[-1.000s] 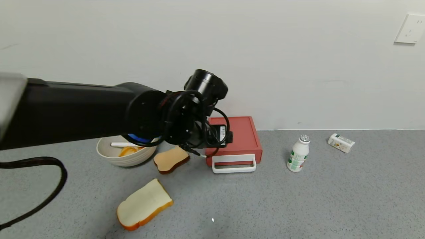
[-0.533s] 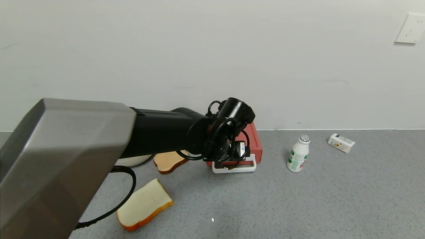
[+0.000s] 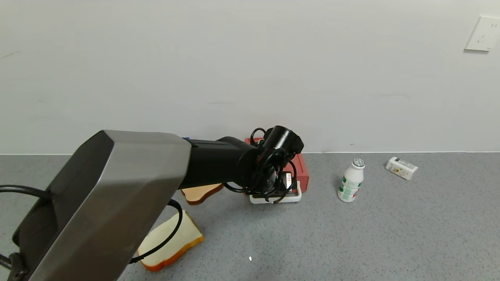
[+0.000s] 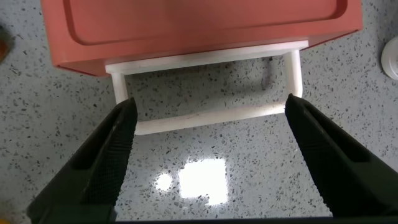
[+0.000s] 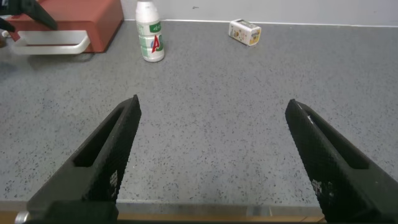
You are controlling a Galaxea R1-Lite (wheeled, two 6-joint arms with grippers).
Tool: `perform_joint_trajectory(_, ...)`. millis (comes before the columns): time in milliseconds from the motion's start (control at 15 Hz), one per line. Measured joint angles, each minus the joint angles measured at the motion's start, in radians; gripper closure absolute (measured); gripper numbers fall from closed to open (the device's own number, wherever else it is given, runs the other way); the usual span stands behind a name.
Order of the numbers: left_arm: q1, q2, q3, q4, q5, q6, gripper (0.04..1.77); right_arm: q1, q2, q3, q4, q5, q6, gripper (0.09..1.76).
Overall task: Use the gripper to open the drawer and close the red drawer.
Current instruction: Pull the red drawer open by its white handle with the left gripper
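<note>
The salmon-red drawer (image 3: 302, 171) sits against the wall, mostly hidden behind my left arm in the head view. In the left wrist view the drawer (image 4: 199, 28) looks closed, with its white loop handle (image 4: 208, 115) lying in front of it. My left gripper (image 4: 208, 118) is open just above the handle, one finger (image 4: 118, 140) at each end of the handle's front bar. In the head view the left gripper (image 3: 275, 191) covers only part of the handle (image 3: 295, 197). My right gripper (image 5: 211, 118) is open and empty over bare counter, apart from the drawer (image 5: 68, 22).
A white milk bottle (image 3: 350, 180) stands right of the drawer and a small carton (image 3: 401, 168) lies farther right. A toast slice (image 3: 197, 193) and a bread slice (image 3: 172, 244) lie left of the drawer. The wall is directly behind.
My left arm has swung right and down, from above the bowl and drawer to the drawer's white handle. The bowl is now hidden behind the arm.
</note>
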Motion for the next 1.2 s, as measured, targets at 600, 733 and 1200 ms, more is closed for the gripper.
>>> perform_joint_trajectory(600,-0.004,0.039,-0.021,0.014,-0.014,0.046,0.09,0.0,0.0,0.0,0.0,0.0,0.0,0.14)
perform_joint_trajectory(733,-0.005,0.04,-0.023,0.014,-0.026,0.055,0.09,0.0,0.0,0.0,-0.001,0.0,0.0,0.14)
perform_joint_trajectory(1200,0.002,0.095,-0.107,0.087,-0.008,-0.027,0.09,0.0,0.0,0.0,0.0,0.0,0.0,0.14)
